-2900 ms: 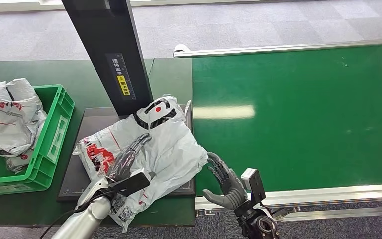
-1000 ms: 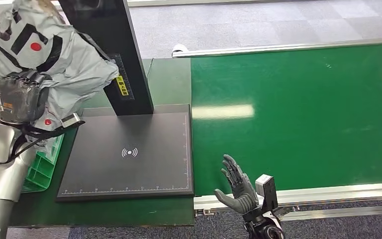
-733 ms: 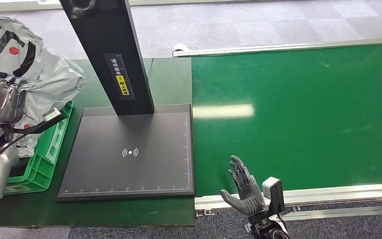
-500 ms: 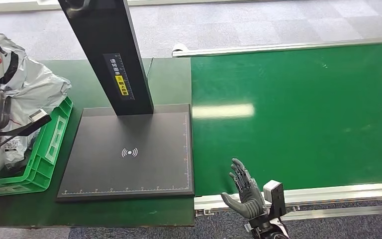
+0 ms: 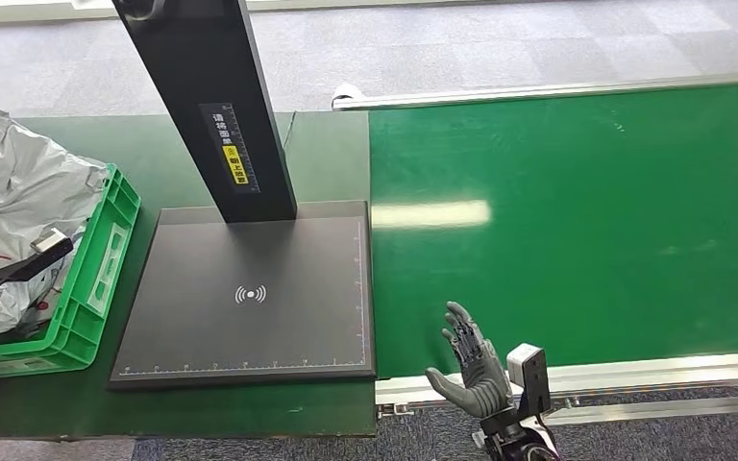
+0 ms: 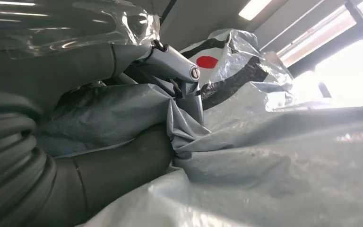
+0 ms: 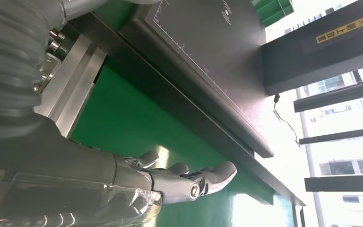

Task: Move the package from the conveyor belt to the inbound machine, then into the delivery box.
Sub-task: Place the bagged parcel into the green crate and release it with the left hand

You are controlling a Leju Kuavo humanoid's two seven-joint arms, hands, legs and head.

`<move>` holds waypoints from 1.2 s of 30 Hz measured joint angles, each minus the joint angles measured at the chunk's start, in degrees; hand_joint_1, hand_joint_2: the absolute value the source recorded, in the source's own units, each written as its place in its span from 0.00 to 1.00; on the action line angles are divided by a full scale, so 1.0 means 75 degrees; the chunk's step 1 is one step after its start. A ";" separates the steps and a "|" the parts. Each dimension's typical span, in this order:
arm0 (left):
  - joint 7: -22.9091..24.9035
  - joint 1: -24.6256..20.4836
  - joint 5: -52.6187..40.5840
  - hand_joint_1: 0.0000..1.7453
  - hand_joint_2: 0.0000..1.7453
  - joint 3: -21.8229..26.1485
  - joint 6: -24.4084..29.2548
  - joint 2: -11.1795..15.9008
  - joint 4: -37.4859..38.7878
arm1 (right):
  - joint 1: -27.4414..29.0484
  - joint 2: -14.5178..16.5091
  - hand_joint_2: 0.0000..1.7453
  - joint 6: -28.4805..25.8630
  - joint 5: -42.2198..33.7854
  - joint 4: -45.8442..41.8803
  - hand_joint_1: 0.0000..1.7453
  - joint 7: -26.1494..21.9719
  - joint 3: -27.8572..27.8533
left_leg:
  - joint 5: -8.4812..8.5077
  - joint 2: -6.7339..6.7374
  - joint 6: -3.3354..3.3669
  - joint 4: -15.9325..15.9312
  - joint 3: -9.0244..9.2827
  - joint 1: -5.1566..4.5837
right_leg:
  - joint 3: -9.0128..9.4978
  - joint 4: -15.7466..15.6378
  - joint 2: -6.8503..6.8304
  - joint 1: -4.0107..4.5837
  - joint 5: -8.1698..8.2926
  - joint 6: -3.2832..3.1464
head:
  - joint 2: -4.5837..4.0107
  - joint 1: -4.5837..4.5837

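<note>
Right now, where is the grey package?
In the head view, the package is at the far left, over the green box, held by the left robot hand.

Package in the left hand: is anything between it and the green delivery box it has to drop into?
Nothing separate blocks it. The package, gripped by the left hand, already hangs over the green delivery box. Grey bagged parcels already lie in the box, so it would land on them.

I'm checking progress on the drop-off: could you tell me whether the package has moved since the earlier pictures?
Yes. The package left the black scanner plate, went leftward, and now sits over the green crate, gripped by the left hand.
</note>
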 joint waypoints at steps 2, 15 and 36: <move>0.0105 0.0078 -0.0108 1.00 1.00 0.0123 -0.0004 0.0010 0.0044 | -0.0026 0.0003 1.00 0.0000 0.0000 0.0024 0.00 0.0000 0.0010 | 0.0000 -0.0001 0.0000 0.0000 0.0001 0.0001 | -0.0001 0.0000 0.0001 0.0001 0.0000 0.0000 | 0.0000 0.0000; -0.1394 0.0564 0.1656 0.99 1.00 0.1048 -0.0728 -0.0432 0.0347 | -0.0268 0.0005 1.00 0.0015 -0.0006 0.0245 0.00 -0.0125 0.0125 | -0.0001 -0.0002 0.0000 0.0000 0.0013 -0.0004 | 0.0009 -0.0001 0.0000 -0.0003 -0.0002 -0.0003 | 0.0000 -0.0001; -0.2145 0.0764 0.3405 0.00 1.00 0.1625 -0.1636 -0.1412 0.0217 | -0.0318 0.0146 1.00 0.0009 0.0074 0.0225 0.00 0.0138 0.0049 | 0.0005 -0.0059 -0.0001 0.0000 0.0071 -0.0005 | 0.0084 -0.0002 -0.0054 -0.0005 -0.0009 0.0000 | 0.0001 -0.0001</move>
